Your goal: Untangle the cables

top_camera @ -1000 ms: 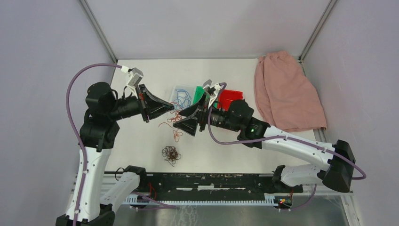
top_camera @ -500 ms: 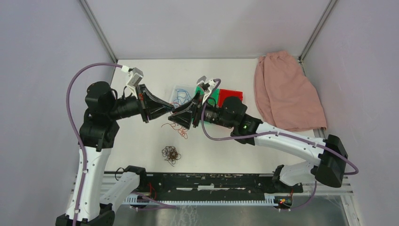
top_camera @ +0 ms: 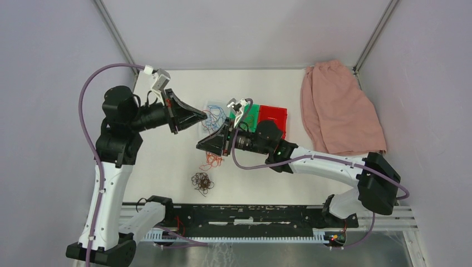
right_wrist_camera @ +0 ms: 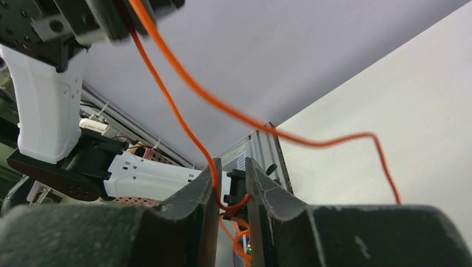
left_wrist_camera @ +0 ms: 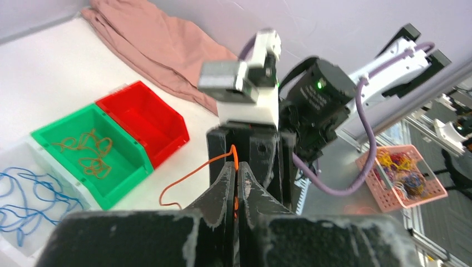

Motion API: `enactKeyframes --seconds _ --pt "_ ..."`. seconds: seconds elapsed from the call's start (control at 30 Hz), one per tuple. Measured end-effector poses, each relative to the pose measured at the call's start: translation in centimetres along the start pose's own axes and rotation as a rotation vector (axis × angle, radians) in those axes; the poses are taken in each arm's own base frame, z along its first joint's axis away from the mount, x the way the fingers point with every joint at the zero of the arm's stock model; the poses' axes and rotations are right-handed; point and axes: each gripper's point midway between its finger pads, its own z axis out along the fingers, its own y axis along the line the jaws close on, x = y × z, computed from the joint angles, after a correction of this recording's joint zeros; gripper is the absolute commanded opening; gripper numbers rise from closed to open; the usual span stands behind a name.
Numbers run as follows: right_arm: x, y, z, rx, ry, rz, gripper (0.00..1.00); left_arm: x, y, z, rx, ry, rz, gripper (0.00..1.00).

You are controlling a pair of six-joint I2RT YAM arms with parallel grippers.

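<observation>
My left gripper (top_camera: pixel 207 115) is shut on a thin orange-red cable (left_wrist_camera: pixel 189 173), pinched between the jaw tips (left_wrist_camera: pixel 236 167), above the table's middle. The cable runs down to my right gripper (top_camera: pixel 199 146), whose jaws stand a narrow gap apart in the right wrist view (right_wrist_camera: pixel 231 167). The orange cable (right_wrist_camera: pixel 183 119) loops loosely through that gap. More orange-red cable (top_camera: pixel 211 161) hangs in the air below the right gripper. A dark brown-black clump (top_camera: pixel 201 182) lies nearer the front. Blue cables (top_camera: pixel 214 114) lie in a clear bin (left_wrist_camera: pixel 42 158).
A green bin (top_camera: pixel 249 113) holding brownish-orange wires (left_wrist_camera: pixel 89 150) and a red bin (top_camera: pixel 274 117) stand behind the right arm. A pink cloth (top_camera: pixel 339 108) lies at the back right. A pink basket (left_wrist_camera: pixel 401 175) of wires sits off the table.
My right gripper has moved left and nearer, passing under the left gripper, and its jaws have narrowed. My left gripper has lifted slightly back with the orange cable.
</observation>
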Motion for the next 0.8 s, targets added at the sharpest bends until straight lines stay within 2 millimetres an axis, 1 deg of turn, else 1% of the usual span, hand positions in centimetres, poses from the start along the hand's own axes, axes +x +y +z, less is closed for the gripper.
enactKeyframes --seconds 0.07,0.2,0.37,0.5,0.67,0.7,0.73,0.77,0.8 --pt "0.5 -0.3 0.0 -0.001 0.006 0.015 0.28 -0.8 0.5 0.3 -0.013 -0.011 0.011 0.03" --pt "2.5 -1.2 0.0 0.002 0.050 0.051 0.26 -2.3 1.1 0.6 -0.035 -0.040 0.043 0.03" --pt "4.2 -2.0 -0.3 0.013 0.089 0.071 0.26 -4.3 1.5 0.8 -0.062 -0.078 0.086 0.03" --pt "6.2 -3.4 -1.3 0.054 0.121 0.083 0.26 -6.3 2.4 1.4 -0.079 -0.102 0.111 0.03" --pt "8.4 -5.3 -3.3 0.126 0.153 0.100 0.26 -8.4 3.1 1.9 -0.102 -0.136 0.148 0.03" --pt "8.8 -5.7 -3.8 0.144 0.159 0.102 0.28 -8.7 3.2 1.9 -0.107 -0.142 0.153 0.03" --pt "9.1 -6.0 -4.3 0.161 0.162 0.103 0.32 -8.8 3.3 1.9 -0.107 -0.144 0.155 0.03" --pt "9.2 -6.3 -4.8 0.182 0.160 0.104 0.38 -8.9 3.3 1.9 -0.107 -0.145 0.156 0.03" --pt "9.0 -6.6 -5.5 0.208 0.151 0.101 0.41 -8.9 3.3 2.0 -0.107 -0.145 0.157 0.03"
